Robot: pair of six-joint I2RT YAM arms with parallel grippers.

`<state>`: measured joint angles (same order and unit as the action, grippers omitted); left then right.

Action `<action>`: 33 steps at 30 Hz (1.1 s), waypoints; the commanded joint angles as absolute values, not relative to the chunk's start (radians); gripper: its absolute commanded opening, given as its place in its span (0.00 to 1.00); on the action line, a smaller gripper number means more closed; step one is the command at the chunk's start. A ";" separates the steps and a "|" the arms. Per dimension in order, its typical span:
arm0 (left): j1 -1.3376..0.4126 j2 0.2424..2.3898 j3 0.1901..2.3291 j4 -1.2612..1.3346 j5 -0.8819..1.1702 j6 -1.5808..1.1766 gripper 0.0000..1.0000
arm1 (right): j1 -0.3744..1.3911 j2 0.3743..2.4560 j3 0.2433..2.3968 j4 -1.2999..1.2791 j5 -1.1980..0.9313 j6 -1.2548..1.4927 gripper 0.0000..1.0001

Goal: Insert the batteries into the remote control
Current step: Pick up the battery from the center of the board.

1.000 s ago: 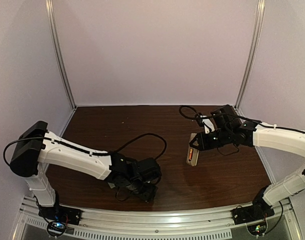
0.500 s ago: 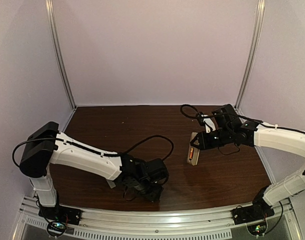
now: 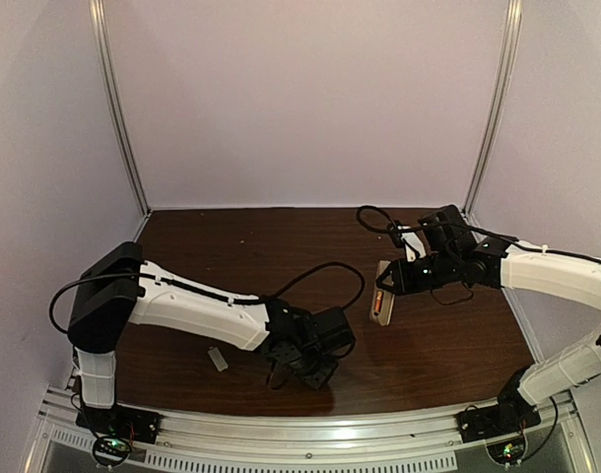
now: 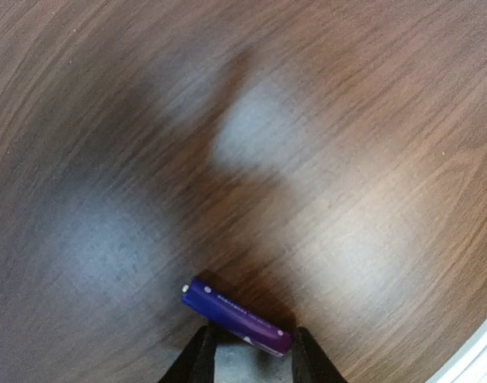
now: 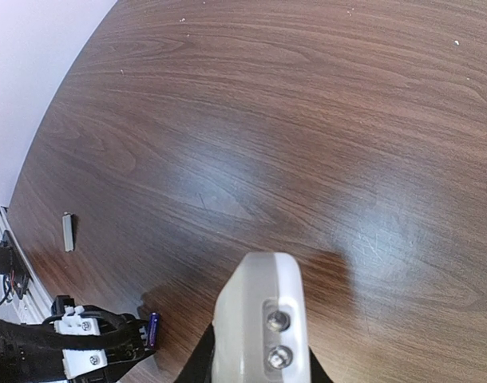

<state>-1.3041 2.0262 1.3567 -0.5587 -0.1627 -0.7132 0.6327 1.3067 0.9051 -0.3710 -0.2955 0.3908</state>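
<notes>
My right gripper (image 3: 394, 281) is shut on the white remote control (image 3: 380, 294) and holds it above the table at the right. An orange battery (image 3: 377, 304) lies in its open bay. In the right wrist view the remote's end (image 5: 259, 319) fills the bottom, between the fingers of that gripper (image 5: 259, 371). My left gripper (image 3: 320, 367) is low at the near middle and part open, with a purple battery (image 4: 235, 317) lying crosswise at its fingertips; the gripper also shows in the left wrist view (image 4: 251, 355). That battery also shows small in the right wrist view (image 5: 153, 329).
A small flat grey cover piece (image 3: 217, 359) lies on the dark wooden table (image 3: 281, 246) near the front left, also seen in the right wrist view (image 5: 67, 231). A metal rail (image 3: 310, 434) runs along the near edge. White walls close the back and sides.
My left arm has moved to the right along the near edge to the battery, uncovering the grey cover piece. The right arm and the remote have barely moved.
</notes>
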 commanded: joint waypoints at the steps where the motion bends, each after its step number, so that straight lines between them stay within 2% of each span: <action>1: -1.266 2.063 1.370 -0.624 -0.186 -0.710 0.35 | 0.628 1.284 0.891 -0.370 -0.293 0.384 0.00; 3: -1.256 2.050 1.362 -0.608 -0.172 -0.717 0.40 | 0.627 1.281 0.890 -0.373 -0.294 0.383 0.00; 6: -1.244 2.032 1.351 -0.558 -0.132 -0.727 0.53 | 0.627 1.287 0.890 -0.369 -0.296 0.384 0.00; 10: -1.234 2.040 1.365 -0.520 -0.108 -0.736 0.55 | 0.625 1.292 0.889 -0.368 -0.294 0.382 0.00; 14: -1.219 2.057 1.368 -0.524 -0.106 -0.745 0.47 | 0.620 1.288 0.890 -0.370 -0.295 0.379 0.00; 20: -1.217 2.067 1.369 -0.563 -0.100 -0.719 0.19 | 0.613 1.289 0.886 -0.368 -0.317 0.379 0.00; 26: -1.219 2.053 1.331 -0.569 -0.117 -0.663 0.00 | 0.608 1.287 0.861 -0.324 -0.374 0.409 0.00; 29: -1.219 1.992 1.299 -0.535 -0.155 -0.629 0.00 | 0.606 1.278 0.806 -0.231 -0.434 0.470 0.00; 33: -1.219 1.809 1.196 -0.348 -0.199 -0.557 0.00 | 0.606 1.280 0.720 -0.045 -0.536 0.595 0.00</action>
